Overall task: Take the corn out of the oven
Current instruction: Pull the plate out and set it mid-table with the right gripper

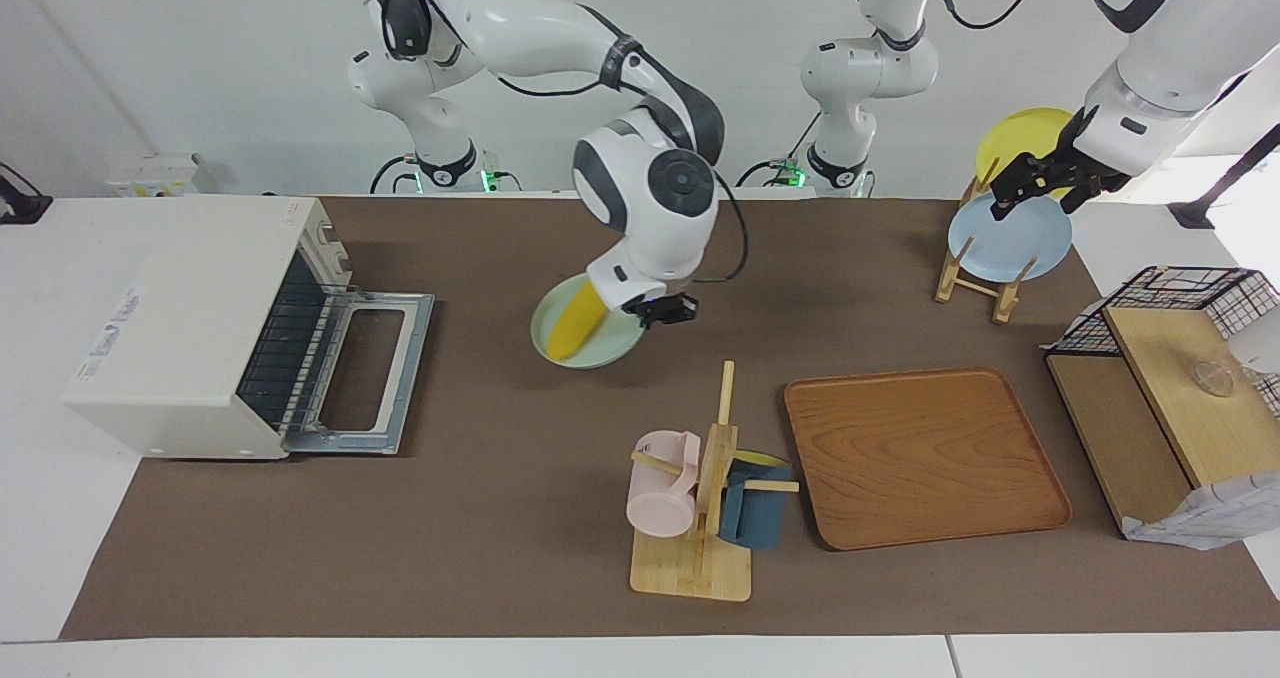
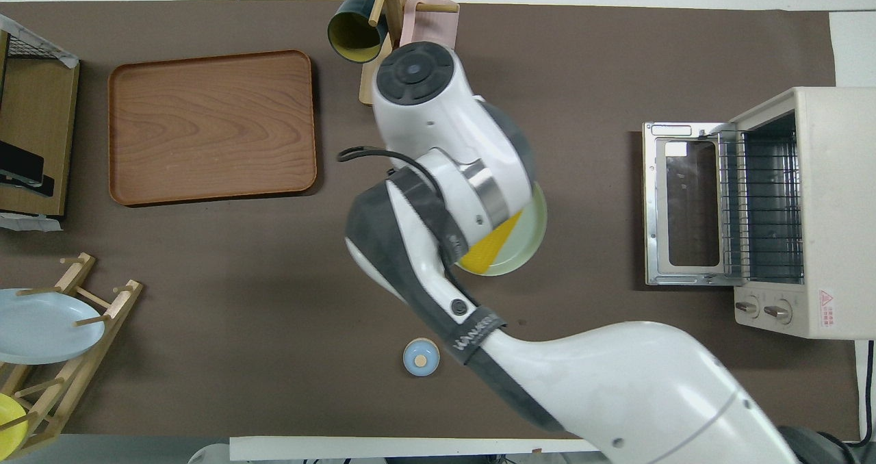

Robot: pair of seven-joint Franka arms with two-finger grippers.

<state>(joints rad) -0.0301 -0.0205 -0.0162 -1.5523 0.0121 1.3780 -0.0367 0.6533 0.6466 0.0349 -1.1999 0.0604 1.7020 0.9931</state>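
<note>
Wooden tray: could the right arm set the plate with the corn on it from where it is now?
Probably yes. The right pincer holds the green plate with the corn over bare mat, and the wooden tray is empty, with nothing between them.
</note>
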